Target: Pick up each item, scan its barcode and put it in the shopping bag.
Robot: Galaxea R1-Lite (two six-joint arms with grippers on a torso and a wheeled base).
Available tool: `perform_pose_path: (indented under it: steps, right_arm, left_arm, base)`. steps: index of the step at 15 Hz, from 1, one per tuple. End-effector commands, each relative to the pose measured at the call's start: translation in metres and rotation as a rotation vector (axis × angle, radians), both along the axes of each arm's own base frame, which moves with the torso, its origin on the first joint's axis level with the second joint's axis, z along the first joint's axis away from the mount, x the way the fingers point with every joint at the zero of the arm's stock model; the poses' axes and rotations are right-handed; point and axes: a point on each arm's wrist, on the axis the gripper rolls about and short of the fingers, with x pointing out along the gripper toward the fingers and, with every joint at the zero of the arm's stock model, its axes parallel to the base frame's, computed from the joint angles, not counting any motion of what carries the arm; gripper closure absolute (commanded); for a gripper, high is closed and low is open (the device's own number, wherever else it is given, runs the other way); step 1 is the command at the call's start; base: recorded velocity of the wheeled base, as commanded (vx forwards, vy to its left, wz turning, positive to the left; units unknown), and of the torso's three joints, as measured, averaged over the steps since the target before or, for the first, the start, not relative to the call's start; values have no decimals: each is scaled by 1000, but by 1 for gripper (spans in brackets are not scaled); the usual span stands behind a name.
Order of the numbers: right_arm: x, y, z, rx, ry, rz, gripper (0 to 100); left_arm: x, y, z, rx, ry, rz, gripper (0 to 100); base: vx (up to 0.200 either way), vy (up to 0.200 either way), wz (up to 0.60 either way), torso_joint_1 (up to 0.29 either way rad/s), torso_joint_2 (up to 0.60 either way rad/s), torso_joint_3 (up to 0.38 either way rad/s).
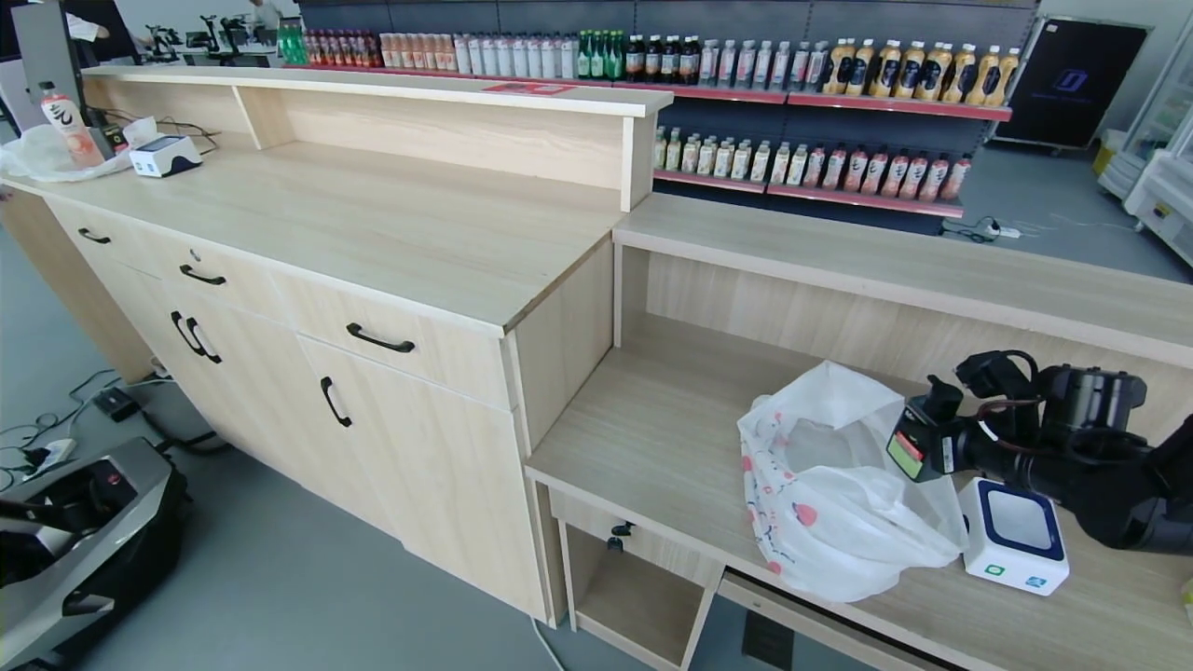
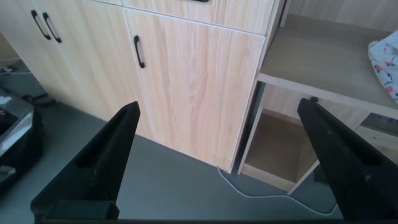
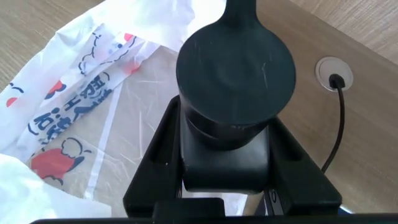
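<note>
Low bench (image 1: 652,438), right side of scene. The white bag (image 1: 839,494), printed in red and blue, sits open on it near the front edge. The scanner (image 1: 1016,536), white with a blue rim, stands just right of the bag, and the bag's skirt touches it.

Right pincer (image 3: 227,171) is clamped on a dark bottle (image 3: 235,68), one finger on each side. It holds the bottle in the air above the bag's right rim, just beyond the scanner. A green and red label shows on the bottle's side. A black cable (image 3: 339,118) runs across the bench behind it.

Left pincer (image 2: 217,109) has its fingers wide apart and holds nothing. It is held high on the left, over the grey floor (image 2: 180,180) in front of the cabinet door (image 2: 193,81).

Far shelves (image 1: 811,98) carry rows of drinks.
</note>
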Motion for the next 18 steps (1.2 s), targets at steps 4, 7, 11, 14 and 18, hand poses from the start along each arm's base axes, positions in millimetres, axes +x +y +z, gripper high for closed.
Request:
perform_pose_path:
  steps: [4,7,11,14,18]
  right_arm:
    - [19,1,-20,7,21,20,100]
    - [29,3,-24,7,2,28,100]
    - [31,8,-35,13,-8,39,100]
    - [35,8,-43,10,-21,39,100]
    - [36,6,-51,11,-18,34,100]
  left_arm:
    - [0,0,0,0,1,0,0]
    - [0,0,0,0,1,0,0]
    - [0,0,0,0,1,0,0]
    - [0,0,0,0,1,0,0]
    - [0,0,0,0,1,0,0]
  base:
    - [0,0,0,0,0,0]
    - [0,0,0,0,0,0]
    - [0,0,0,0,0,0]
    - [0,0,0,0,0,0]
    - [0,0,0,0,0,0]
